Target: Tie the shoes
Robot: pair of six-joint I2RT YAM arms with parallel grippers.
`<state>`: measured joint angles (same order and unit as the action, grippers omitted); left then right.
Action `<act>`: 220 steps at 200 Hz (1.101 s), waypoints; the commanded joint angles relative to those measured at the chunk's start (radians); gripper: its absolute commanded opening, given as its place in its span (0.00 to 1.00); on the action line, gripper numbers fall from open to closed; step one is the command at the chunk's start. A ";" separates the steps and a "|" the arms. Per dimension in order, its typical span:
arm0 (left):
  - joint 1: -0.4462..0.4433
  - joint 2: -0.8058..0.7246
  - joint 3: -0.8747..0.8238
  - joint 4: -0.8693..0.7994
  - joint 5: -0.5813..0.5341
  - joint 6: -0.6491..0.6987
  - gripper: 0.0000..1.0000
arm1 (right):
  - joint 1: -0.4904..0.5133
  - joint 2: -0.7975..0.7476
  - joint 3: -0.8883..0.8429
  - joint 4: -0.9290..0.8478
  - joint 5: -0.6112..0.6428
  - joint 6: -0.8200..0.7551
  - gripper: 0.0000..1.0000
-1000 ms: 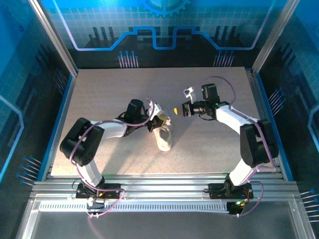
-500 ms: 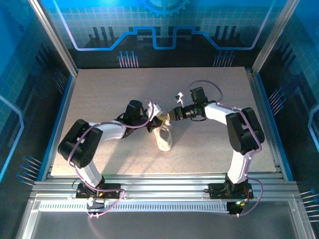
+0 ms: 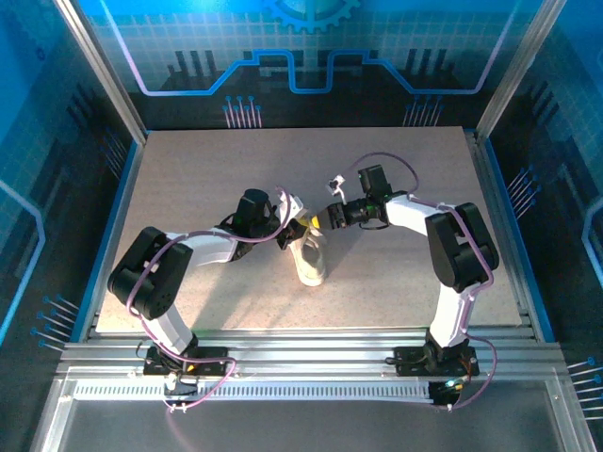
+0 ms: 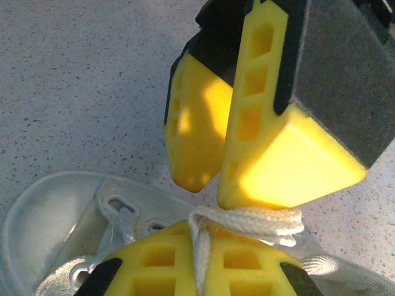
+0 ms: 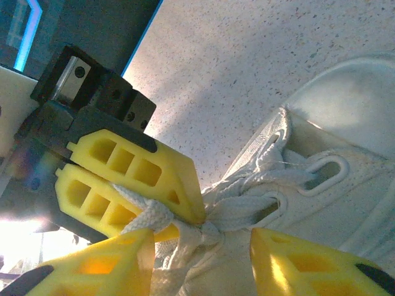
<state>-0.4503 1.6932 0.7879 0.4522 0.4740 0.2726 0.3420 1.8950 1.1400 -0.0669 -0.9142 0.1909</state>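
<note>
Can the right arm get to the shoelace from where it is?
Probably yes: the right end effector hangs open right at the lace, with nothing between; the left end effector, shut on that lace, crowds it closely.

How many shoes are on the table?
1. The white sneaker lies near the middle of the table, with the left arm and right arm meeting over its laces. The arms cover little, so a hidden second shoe is unlikely.

sneaker [image 3: 311,264] white | laces [image 4: 247,221] white | table [image 3: 207,179] grey speckled | end effector fingers [image 4: 197,123] yellow
</note>
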 commanded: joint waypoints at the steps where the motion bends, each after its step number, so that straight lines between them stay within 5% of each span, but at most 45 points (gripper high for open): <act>1: -0.008 -0.028 -0.001 0.017 -0.001 0.025 0.00 | 0.012 0.034 0.016 -0.006 -0.051 -0.015 0.45; 62: -0.006 -0.027 -0.003 0.041 0.014 0.022 0.00 | 0.017 0.066 0.045 -0.047 -0.052 -0.042 0.43; 78: -0.007 -0.024 0.000 0.042 0.027 0.021 0.00 | 0.017 0.065 0.048 -0.041 -0.060 -0.042 0.30; 94: -0.007 -0.021 0.001 0.042 0.031 0.017 0.00 | 0.018 0.055 0.047 -0.038 -0.047 -0.044 0.07; 114: -0.006 -0.026 -0.002 0.040 0.034 0.013 0.00 | 0.017 0.024 0.023 -0.011 -0.011 -0.042 0.00; 220: 0.056 -0.164 -0.075 0.016 0.062 -0.059 0.45 | 0.021 -0.099 -0.102 0.166 0.153 0.002 0.00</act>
<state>-0.4274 1.6108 0.7475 0.4618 0.4946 0.2531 0.3527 1.8191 1.0458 0.0395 -0.7918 0.1772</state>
